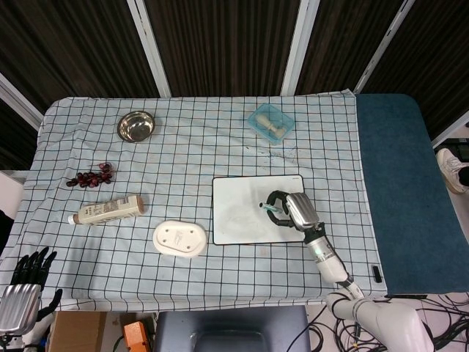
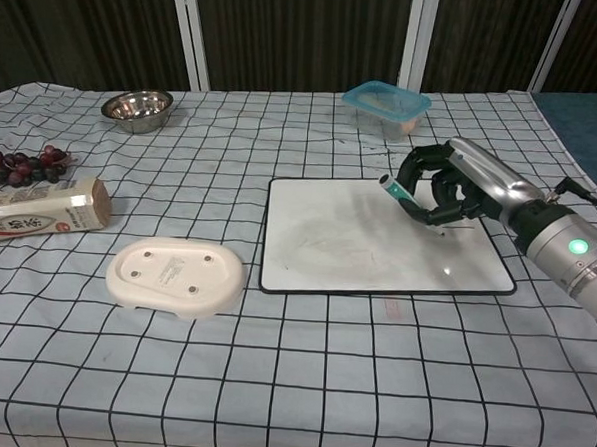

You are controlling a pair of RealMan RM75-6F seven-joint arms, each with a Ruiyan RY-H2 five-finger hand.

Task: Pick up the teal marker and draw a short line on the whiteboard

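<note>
The whiteboard [image 1: 242, 213] [image 2: 357, 252] lies flat on the checked cloth, right of centre. My right hand [image 1: 287, 210] [image 2: 443, 186] hovers over the board's right half and grips the teal marker [image 1: 269, 210] [image 2: 405, 199], which slants with its tip down toward the board. A thin dark line shows on the board just below the hand's fingers in the chest view. My left hand [image 1: 28, 275] hangs off the table's front left corner, fingers apart, holding nothing; the chest view does not show it.
A white oval dish [image 1: 178, 239] [image 2: 177, 274] lies left of the board. Further left are a bottle [image 1: 106, 210] [image 2: 39, 211] and grapes [image 1: 91, 177] [image 2: 21, 162]. A steel bowl [image 1: 136, 125] [image 2: 136, 108] and a teal lidded box [image 1: 270, 122] [image 2: 387, 105] stand at the back.
</note>
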